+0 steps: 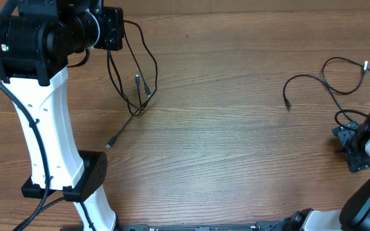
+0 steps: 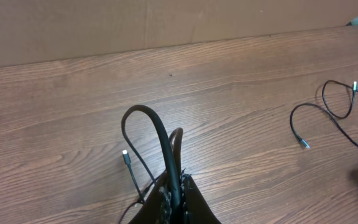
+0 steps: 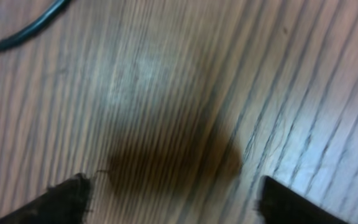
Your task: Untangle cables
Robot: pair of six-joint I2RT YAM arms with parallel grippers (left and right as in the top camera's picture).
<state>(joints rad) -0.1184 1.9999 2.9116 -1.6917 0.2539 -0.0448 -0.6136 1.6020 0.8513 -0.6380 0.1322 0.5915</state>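
Observation:
My left gripper [image 1: 115,32] is raised at the far left and shut on a bundle of thin black cables [image 1: 140,83]. The bundle hangs in loops down to the table. One plug [image 1: 137,79] dangles, and another end [image 1: 108,145] trails on the wood. In the left wrist view the held cable [image 2: 160,134] arches up out of the closed gripper [image 2: 176,196], with a small plug [image 2: 125,154] beside it. A separate cable [image 1: 329,80] lies curled at the right. My right gripper [image 1: 351,146] stands low just beyond it, open, with only bare wood between its fingers [image 3: 73,196].
The table is wood-grain [image 1: 223,141]. A brown board wall [image 2: 166,25] stands behind it. The separate cable [image 2: 328,112] also shows at the right of the left wrist view, and a stretch of cable [image 3: 23,31] crosses the top left of the right wrist view.

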